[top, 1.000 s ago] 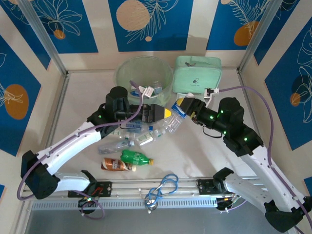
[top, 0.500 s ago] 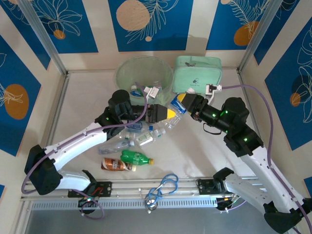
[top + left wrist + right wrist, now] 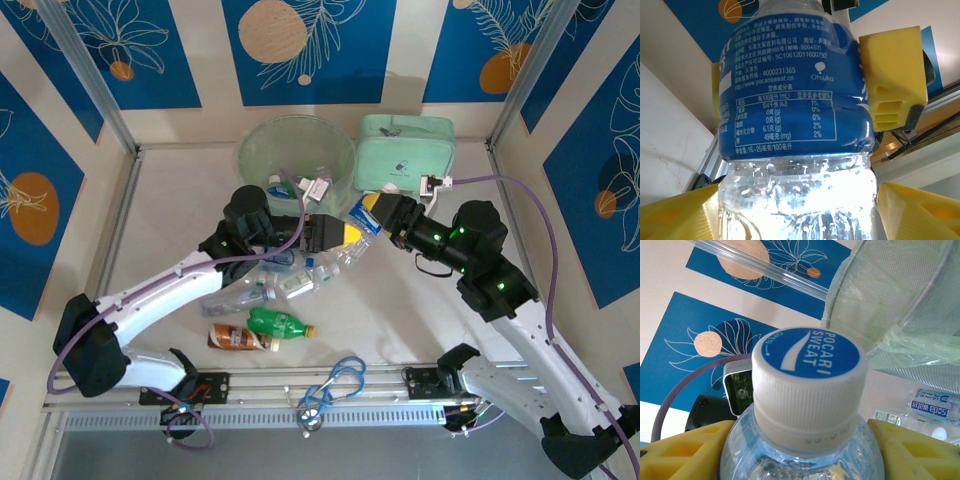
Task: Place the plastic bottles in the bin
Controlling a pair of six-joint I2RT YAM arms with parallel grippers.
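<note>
over the last second the left gripper (image 3: 800,217) has slid a little to the right and drawn its yellow fingers in from wide apart. they now flank the clear lower body of the blue-labelled bottle (image 3: 795,95). in the left wrist view the pads sit right at the bottle's sides, but the contact falls at the frame's bottom edge, so i cannot tell whether they are pressing yet or only about to. the right gripper (image 3: 802,447) has not let go. it is clamped on the same bottle higher up, its fingers on the blue label below the white cap (image 3: 807,365) (the cap faces straight into the right wrist camera). in the same span it has carried the bottle slightly up and towards the bin (image 3: 258,150).

so the bottle is off the table (image 3: 180,200), slung between the two grippers, just beside the bin's near right wall and not yet over the rim. i read this as a handover or a two-handed steadying, not a drop. the bottle will not count until one gripper brings it above the opening and releases it.

the rest have not moved. the clear heap (image 3: 265,285), the green bottle (image 3: 280,322) and the brown-orange one (image 3: 233,338) beside it all lie on the table, left to do.
</note>
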